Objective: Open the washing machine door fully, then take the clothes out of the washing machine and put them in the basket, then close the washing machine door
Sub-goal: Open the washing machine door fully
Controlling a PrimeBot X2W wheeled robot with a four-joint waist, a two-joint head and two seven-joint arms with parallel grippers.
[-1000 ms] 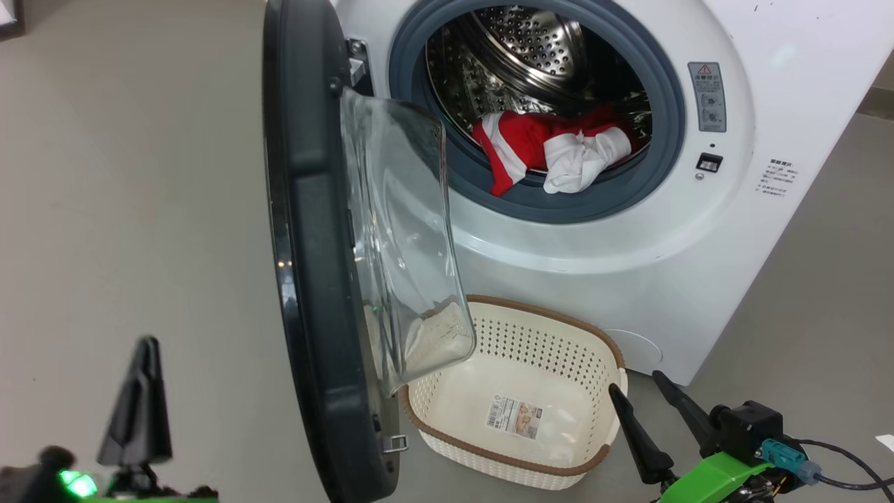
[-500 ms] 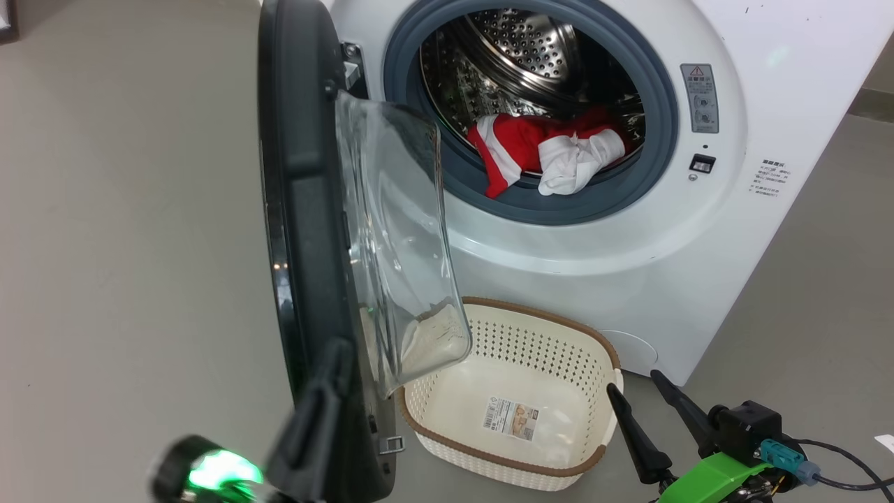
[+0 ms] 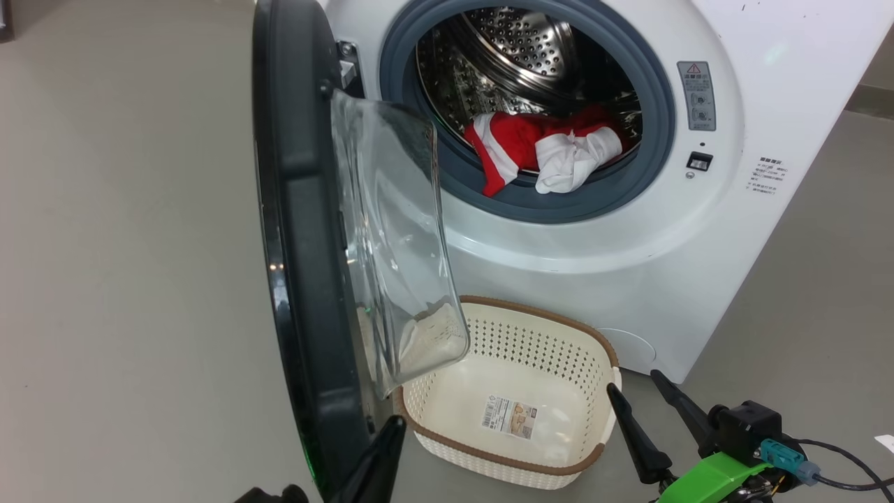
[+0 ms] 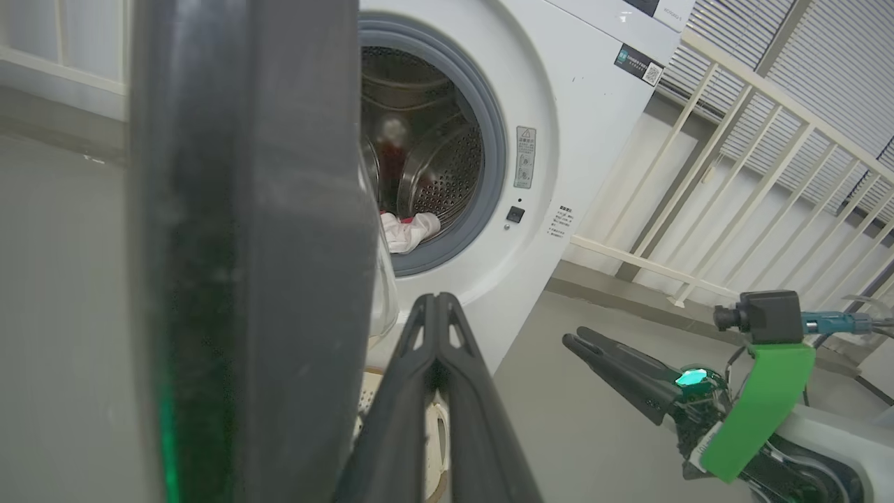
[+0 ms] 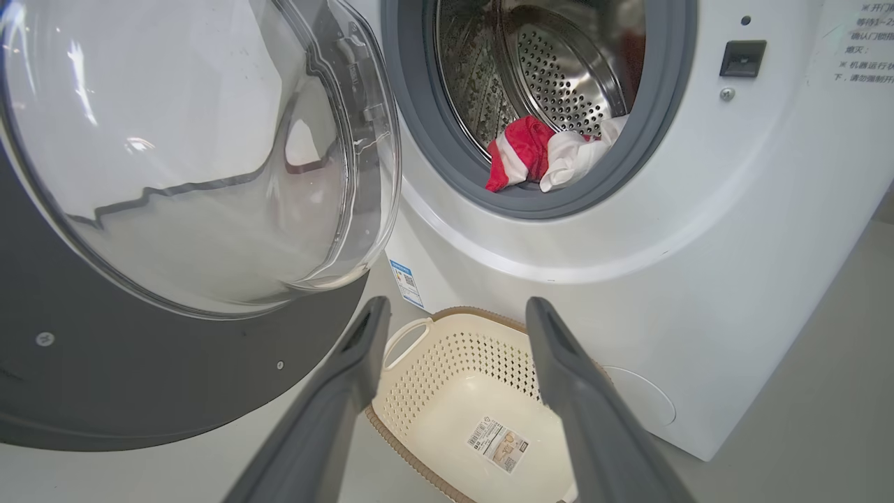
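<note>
The washing machine door (image 3: 300, 209) stands swung out, edge-on to the head view, its glass bowl (image 3: 391, 230) bulging over the basket. In the steel drum of the washing machine (image 3: 594, 237) lie the clothes, a red piece with white bands (image 3: 513, 140) and a white piece (image 3: 569, 157), draped on the grey-blue ring. The cream basket (image 3: 552, 320) sits on the floor below the opening, with a sticker on its floor. My left gripper (image 4: 436, 300) is shut on nothing, right beside the door's black edge (image 4: 244, 244) near its bottom. My right gripper (image 3: 637, 385) hangs open by the basket's right end.
Grey floor (image 3: 126, 279) spreads to the left of the door. A pale railing (image 4: 733, 161) runs behind the machine's right side. My right arm's green bracket and cables (image 3: 761, 454) sit at the lower right of the head view.
My left gripper has swept rightward from the floor side of the door to the door's lower edge. The head view has shifted slightly. The right gripper has stayed put.
</note>
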